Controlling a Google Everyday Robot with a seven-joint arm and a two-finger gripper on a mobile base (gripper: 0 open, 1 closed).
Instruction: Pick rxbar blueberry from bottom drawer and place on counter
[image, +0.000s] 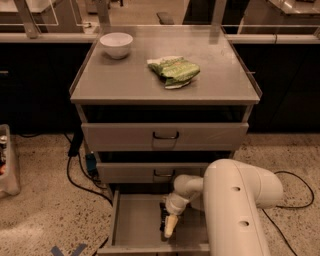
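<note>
- Gripper (168, 229) is low inside the bottom drawer (132, 225), pointing down at the floor near the drawer's front edge.
- Whether it is open, closed or clamped on anything: cannot tell from this view.
- Rxbar blueberry (163, 219): a small dark wrapper lying on the drawer floor, right against the gripper on its picture-left side. It seems to be touching, but contact can't be confirmed.
- Arm (235, 200): a bulky pale housing fills the space to the picture-right of the gripper and above it. It hides the right part of the drawer.
- The bottom drawer is pulled out. Its plain grey floor shows to the picture-left of the gripper.
- Directly above the gripper is the middle drawer (125, 172), and above that the top drawer (115, 136). Both are shallower, with dark curved handles.
- Counter (125, 77): the flat grey top with a thin rim, high above the gripper and well apart from it.
- On the counter:
  - A green bag (174, 70) lies near the middle, roughly over the gripper's line.
  - A white bowl (116, 44) sits upright at the far corner on the picture's left.
- On the floor to the picture-left of the gripper:
  - Dark cables (75, 172) run beside the cabinet.
  - A blue tape mark (70, 250) is near the picture's bottom edge.
</note>
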